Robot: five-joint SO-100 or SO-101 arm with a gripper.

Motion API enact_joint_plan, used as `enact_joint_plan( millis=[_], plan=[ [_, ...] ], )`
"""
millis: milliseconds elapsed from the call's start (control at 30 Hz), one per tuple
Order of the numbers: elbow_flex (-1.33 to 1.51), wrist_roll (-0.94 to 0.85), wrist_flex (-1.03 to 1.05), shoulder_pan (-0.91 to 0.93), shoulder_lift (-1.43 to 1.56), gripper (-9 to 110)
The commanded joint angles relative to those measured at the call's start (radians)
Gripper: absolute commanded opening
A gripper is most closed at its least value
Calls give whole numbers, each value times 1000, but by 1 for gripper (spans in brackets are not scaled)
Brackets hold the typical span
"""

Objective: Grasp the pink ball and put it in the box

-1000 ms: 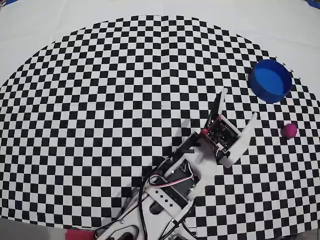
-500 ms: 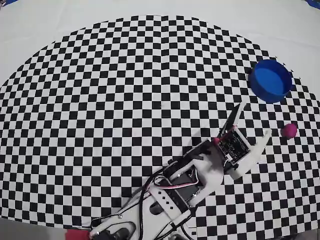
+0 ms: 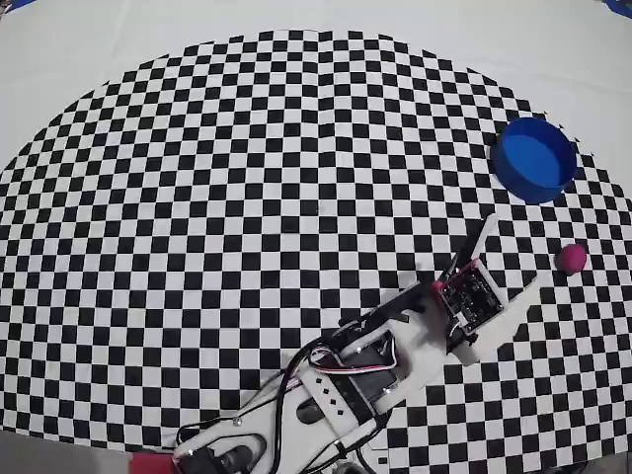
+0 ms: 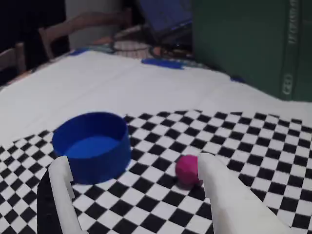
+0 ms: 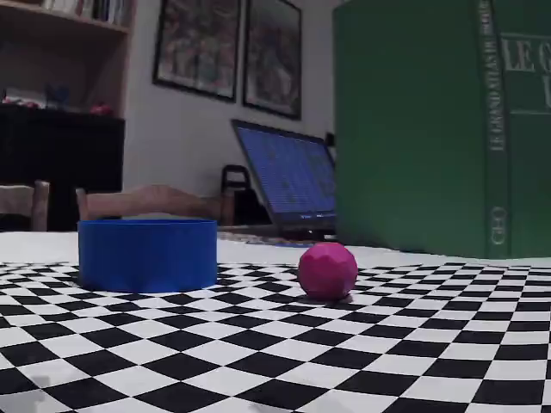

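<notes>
Fixed view: laptop [image 5: 297, 182] behind ball [image 5: 327, 270]

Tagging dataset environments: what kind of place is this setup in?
Most likely a home room, not a lab: framed pictures on the wall, a bookshelf, wooden chairs and an open laptop behind the checkered table.
</notes>
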Motion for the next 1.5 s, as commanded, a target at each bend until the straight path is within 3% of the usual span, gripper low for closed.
enact_joint_plan(
  millis=[0,1467],
  plan=[
    [6,-9,3,25,-20,30],
    [-146,-8,-67,84,-377,31]
  ],
)
